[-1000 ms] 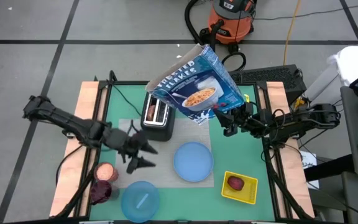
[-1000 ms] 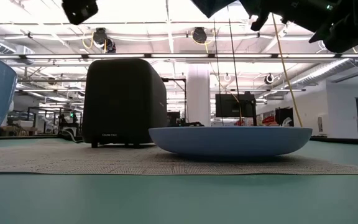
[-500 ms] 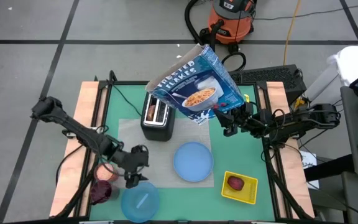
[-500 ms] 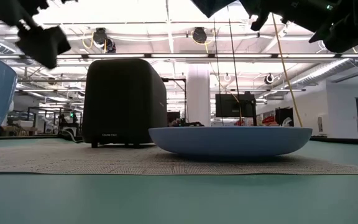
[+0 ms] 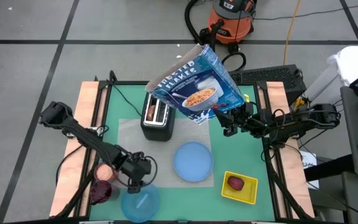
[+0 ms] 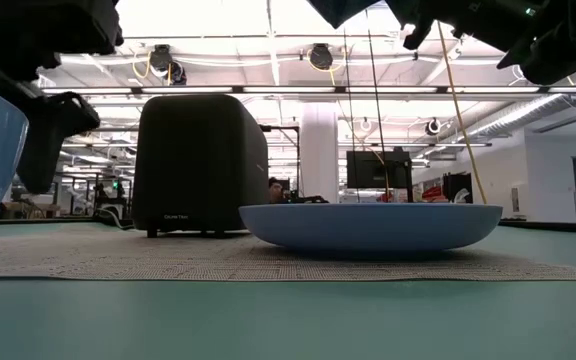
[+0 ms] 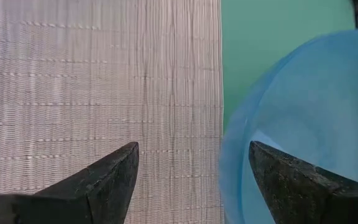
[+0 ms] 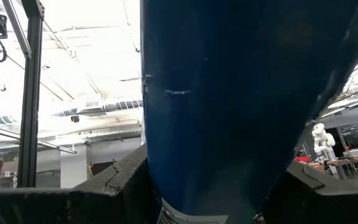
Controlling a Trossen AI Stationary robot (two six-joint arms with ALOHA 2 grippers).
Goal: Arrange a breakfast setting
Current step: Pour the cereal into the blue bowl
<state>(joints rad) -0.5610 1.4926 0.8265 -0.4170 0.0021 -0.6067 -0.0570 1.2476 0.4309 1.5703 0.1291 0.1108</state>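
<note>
My left gripper (image 5: 137,182) is open, pointing down at the far rim of the light-blue bowl (image 5: 140,200). In the left wrist view (image 7: 194,180) one finger is over the grey mat (image 7: 92,81) and the other over the bowl's inside (image 7: 303,106). I cannot tell whether they touch. The light-blue plate (image 5: 193,160) rests on the mat. A browned bagel (image 5: 151,111) sticks out of the toaster (image 5: 158,121). A dark red fruit (image 5: 235,183) lies on the yellow tray (image 5: 248,193). My right gripper (image 5: 229,121) is shut on the blue cereal box (image 5: 197,84), high over the table. My right gripper pinches the cereal box between its two fingers near the box's closed lower end (image 5: 224,107), coming slantwise upward from the table's right side. In the right wrist view the box (image 8: 216,112) fills the gap between the fingers. The box is lifted clear and tilted, its open top (image 5: 188,57) toward the far left.
A pinkish round thing (image 5: 104,171) and a dark maroon thing (image 5: 101,191) sit at the near left beside the bowl. In the low view the toaster (image 6: 200,165) stands behind the plate (image 6: 368,225). A shop vacuum (image 5: 229,18) stands on the floor beyond the table.
My left gripper has moved toward the table's near edge and come down from over the mat to the bowl's far rim, tipping to point down. The right arm and the cereal box have kept still.
</note>
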